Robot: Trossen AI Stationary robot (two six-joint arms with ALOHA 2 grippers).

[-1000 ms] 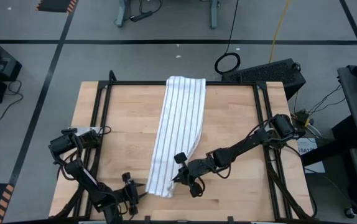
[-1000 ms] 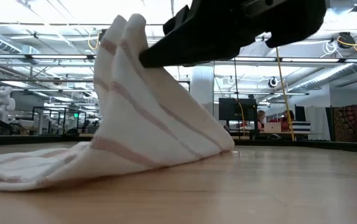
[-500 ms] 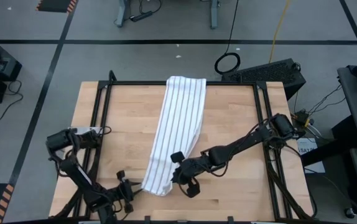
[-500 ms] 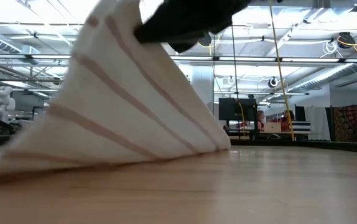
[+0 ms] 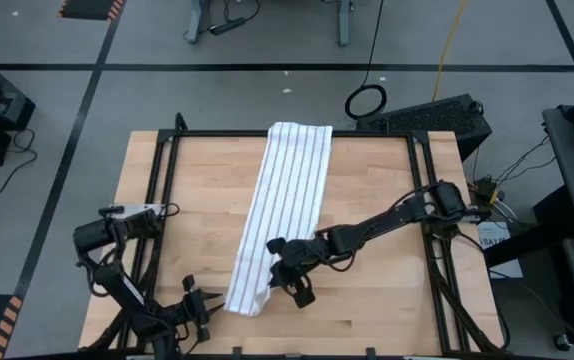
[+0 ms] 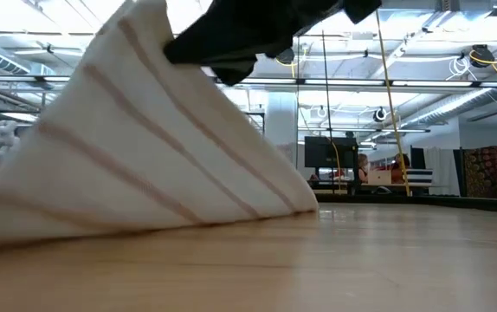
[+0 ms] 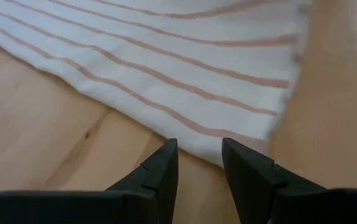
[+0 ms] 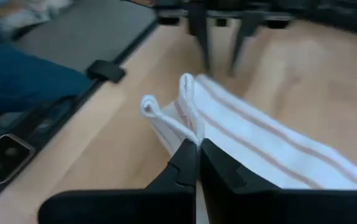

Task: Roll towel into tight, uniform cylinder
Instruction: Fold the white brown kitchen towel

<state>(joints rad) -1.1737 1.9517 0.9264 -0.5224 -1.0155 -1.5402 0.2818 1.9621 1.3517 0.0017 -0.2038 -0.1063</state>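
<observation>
1. Lying lengthwise down mid-table: towel (image 5: 285, 200), near end lifted.
2. Pinching that end's right edge: right gripper (image 5: 275, 272), clenched.
3. Nosing the left corner: left gripper (image 7: 198, 163), parted, grasping nothing.
4. Judging soft, light, floppy; gripping only the right edge.

This is a robotics lab or industrial test hall. The wooden surface (image 5: 367, 190) sits inside a black metal frame (image 5: 297, 133) on a grey floor (image 5: 167, 90) marked with dark tape lines (image 5: 267, 67), and loose cables (image 5: 367, 100) trail across it beside a black equipment case (image 5: 437, 115). Seen level across the surface, the room is a broad open hall with ceiling strip lights (image 6: 422, 30), overhead pipes and rails (image 6: 404, 82), a yellow hanging cable (image 6: 385, 104), dark monitors (image 6: 326, 154) and a person seated at a far workstation (image 6: 363, 165).
</observation>
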